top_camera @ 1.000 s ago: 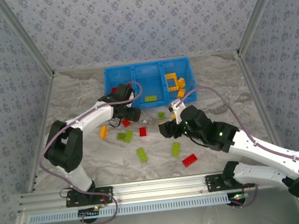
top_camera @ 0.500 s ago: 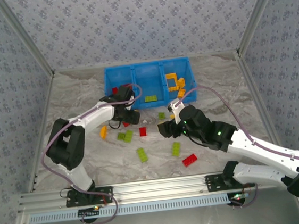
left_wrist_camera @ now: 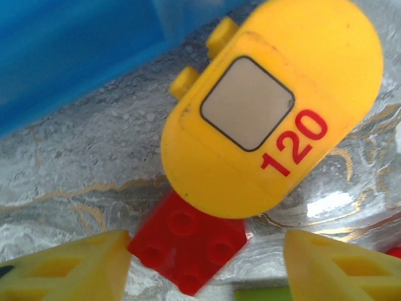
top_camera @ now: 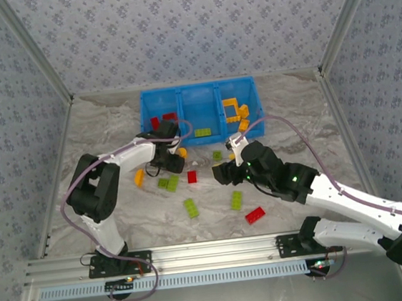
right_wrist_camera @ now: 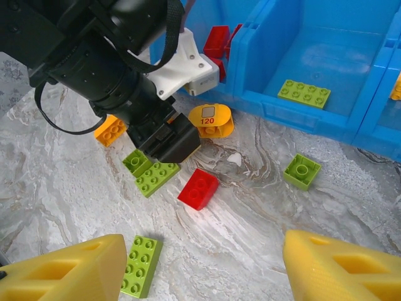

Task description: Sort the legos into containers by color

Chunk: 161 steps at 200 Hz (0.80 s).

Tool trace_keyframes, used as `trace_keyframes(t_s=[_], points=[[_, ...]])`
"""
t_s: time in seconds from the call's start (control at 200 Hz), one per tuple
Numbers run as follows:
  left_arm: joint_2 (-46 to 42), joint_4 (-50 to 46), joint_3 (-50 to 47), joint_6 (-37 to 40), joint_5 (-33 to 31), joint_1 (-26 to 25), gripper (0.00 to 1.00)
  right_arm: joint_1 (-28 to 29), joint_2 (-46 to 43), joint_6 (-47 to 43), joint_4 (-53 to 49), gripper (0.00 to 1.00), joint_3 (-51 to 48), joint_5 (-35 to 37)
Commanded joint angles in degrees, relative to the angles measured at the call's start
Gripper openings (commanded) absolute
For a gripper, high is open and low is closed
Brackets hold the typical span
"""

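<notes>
The blue tray (top_camera: 181, 98) holds red legos (top_camera: 160, 119) in its left compartment, a green one (top_camera: 202, 132) in the middle and orange ones (top_camera: 236, 112) on the right. My left gripper (top_camera: 167, 161) is low over the table just in front of the tray. It is open, and in the left wrist view a red square brick (left_wrist_camera: 188, 248) lies between its fingertips (left_wrist_camera: 62, 269), partly under a rounded orange piece marked 120 (left_wrist_camera: 276, 106). My right gripper (right_wrist_camera: 203, 269) hovers open above a red brick (right_wrist_camera: 198, 188) and a green brick (right_wrist_camera: 141, 266).
Loose on the marble are green bricks (top_camera: 167, 183) (top_camera: 191, 207) (top_camera: 236, 200) (top_camera: 217, 155), a red brick (top_camera: 254, 215) and an orange brick (top_camera: 139, 177). The tray's front wall (right_wrist_camera: 294, 116) stands close behind the left gripper (right_wrist_camera: 164, 141).
My left gripper has shifted slightly towards the near side, uncovering the rounded orange piece at its right, and its jaws have narrowed a little. The right arm has barely moved.
</notes>
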Motion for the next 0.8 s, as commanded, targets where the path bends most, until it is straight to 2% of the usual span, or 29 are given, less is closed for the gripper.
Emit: trace_keyframes(t_s=[0.0, 0.105, 0.29, 0.425, 0.535, 0.685, 0.799], points=[[1.64, -0.42, 0.98, 1.97, -0.67, 0.19, 0.56, -0.46, -0.62, 0.73, -0.03, 0.69, 1.07, -0.17], [1.04, 0.21, 0.48, 1.75, -0.88, 0.19, 0.44, -0.64, -1.1, 0.84, -0.15, 0.69, 0.77, -0.17], [-0.06, 0.72, -0.34, 1.32, -0.96, -0.04, 0.43, -0.99, -1.03, 0.84, 0.34, 0.69, 0.63, -1.66], [-1.76, -0.63, -0.22, 0.52, -2.06, -0.74, 0.34, -1.19, -1.12, 0.85, 0.25, 0.69, 0.92, -1.96], [-6.54, -3.41, -0.65, -2.08, -4.28, -1.88, 0.3, -1.25, -1.59, 0.63, -0.29, 0.69, 1.55, -2.49], [-14.9, -8.73, 0.75, -6.13, -6.31, -2.41, 0.3, -1.25, -2.09, 0.68, -0.08, 0.69, 2.01, -3.27], [-14.63, -12.95, 8.15, -6.44, -6.4, -0.4, 0.3, -1.16, -0.77, 1.12, 1.31, 0.69, 2.88, -4.35]])
